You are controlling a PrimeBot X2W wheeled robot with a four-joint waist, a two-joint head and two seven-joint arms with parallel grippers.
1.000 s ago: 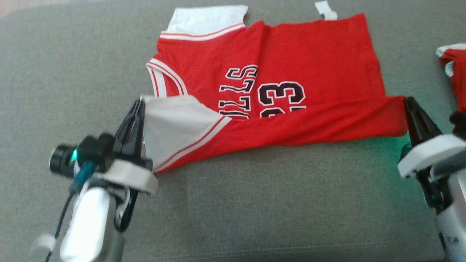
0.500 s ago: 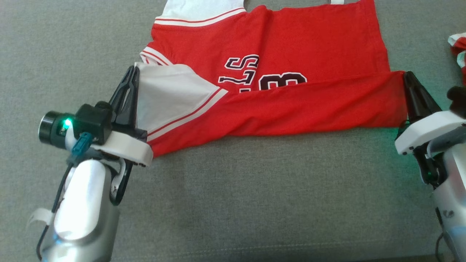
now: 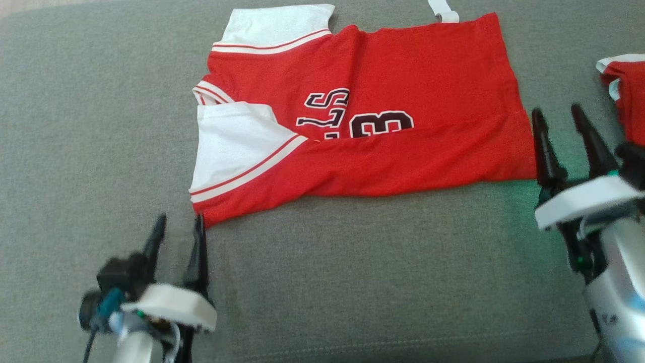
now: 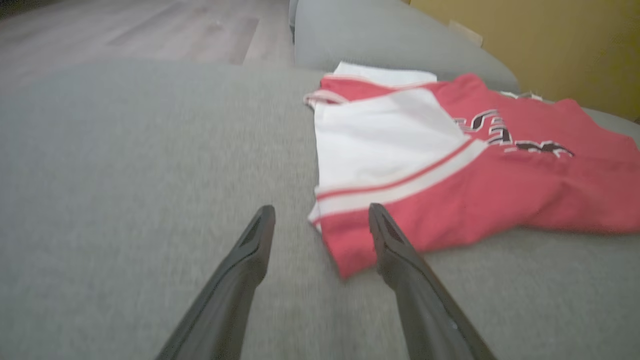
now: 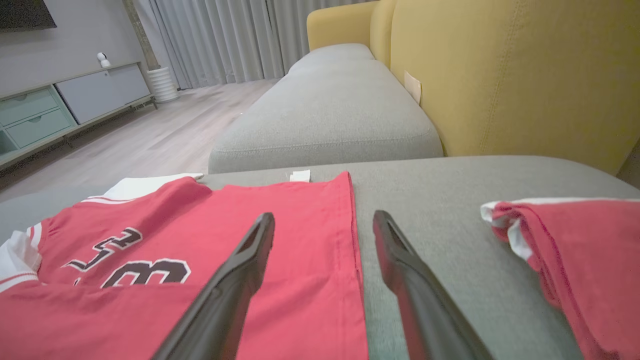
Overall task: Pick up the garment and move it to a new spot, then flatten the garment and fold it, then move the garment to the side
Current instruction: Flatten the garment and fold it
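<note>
We see the red shirt (image 3: pixel 383 101) lying flat on the grey cushion (image 3: pixel 352 282), its neck end toward our left and its hem toward our right. The shirt's near long edge is folded up over its front, so the fold covers the lower half of the dark number and letters, and a white sleeve (image 3: pixel 237 141) lies on top at the shirt's left end. A small white tag (image 3: pixel 443 11) pokes out at the shirt's far edge.

Our left gripper (image 3: pixel 180 218) sits just beside the shirt's near left corner, fingers spread wide apart with nothing between them; we cannot tell whether the inner finger touches the cloth. Our right gripper (image 3: pixel 557 110) is at the shirt's hem, also spread wide and holding nothing; in the right wrist view one finger lies over the shirt and the other over bare cushion.

A second red garment (image 3: pixel 627 96) lies bunched to the right of the shirt, apart from it. Beyond the shirt rises a yellow backrest (image 5: pixel 500 75).
</note>
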